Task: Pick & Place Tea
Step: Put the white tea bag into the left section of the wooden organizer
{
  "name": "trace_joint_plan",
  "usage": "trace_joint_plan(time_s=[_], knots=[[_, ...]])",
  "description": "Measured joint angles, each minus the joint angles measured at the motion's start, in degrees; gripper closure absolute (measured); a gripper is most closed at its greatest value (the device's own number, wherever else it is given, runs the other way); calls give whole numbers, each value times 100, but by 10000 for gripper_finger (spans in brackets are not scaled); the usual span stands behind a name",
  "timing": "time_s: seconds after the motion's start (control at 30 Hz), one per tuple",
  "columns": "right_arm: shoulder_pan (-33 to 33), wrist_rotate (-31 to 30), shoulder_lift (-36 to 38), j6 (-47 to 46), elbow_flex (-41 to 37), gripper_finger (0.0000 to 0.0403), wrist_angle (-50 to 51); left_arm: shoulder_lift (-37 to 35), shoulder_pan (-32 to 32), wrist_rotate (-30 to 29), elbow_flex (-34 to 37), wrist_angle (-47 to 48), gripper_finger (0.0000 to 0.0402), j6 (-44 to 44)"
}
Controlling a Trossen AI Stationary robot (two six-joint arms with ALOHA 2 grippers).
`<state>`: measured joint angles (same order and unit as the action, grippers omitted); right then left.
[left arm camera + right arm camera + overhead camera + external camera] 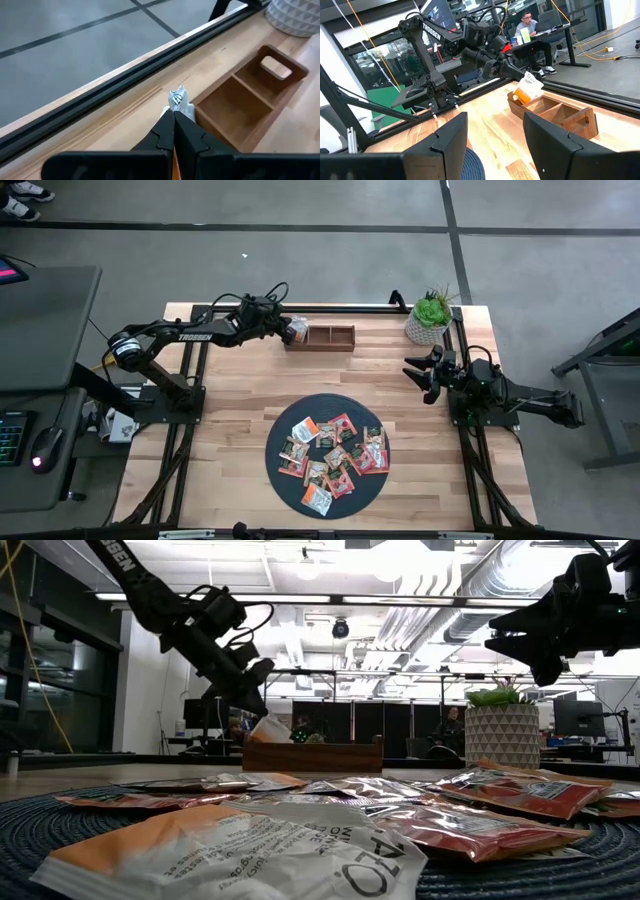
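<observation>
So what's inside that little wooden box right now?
The wooden box shows bare compartments, empty as far as visible. The left gripper holds a tea sachet over its end. Its near wall hides part of the floor.

The tabletop is pale wood in glued strips, smooth with a soft satin sheen, edged by matt black metal rails. The small box is darker brown wood, smooth and matt, with plain dividers inside. The round mat looks woven, a dark ribbed cloth or cord, rough and dull. The tea sachets are thin foil or coated paper, crinkled and glossy, catching the light. The sachet in the left claw is creased white and orange paper-like film. Both claws look like matt black plastic, the right claw too. The plant pot is white with a faceted, matt surface.
</observation>
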<state>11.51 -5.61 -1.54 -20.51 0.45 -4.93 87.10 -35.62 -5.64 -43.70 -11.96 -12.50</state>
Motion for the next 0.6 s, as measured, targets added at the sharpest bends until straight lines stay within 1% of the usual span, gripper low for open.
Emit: trace_joint_plan(time_s=[0.23,0.47,0.6], knots=[[2,0,0,0,0,214,0,233,0,225,2,-53,401,241],[2,0,0,0,2,214,2,414,0,204,2,-54,401,176],[0,2,0,0,0,214,2,414,0,195,2,-54,391,467]])
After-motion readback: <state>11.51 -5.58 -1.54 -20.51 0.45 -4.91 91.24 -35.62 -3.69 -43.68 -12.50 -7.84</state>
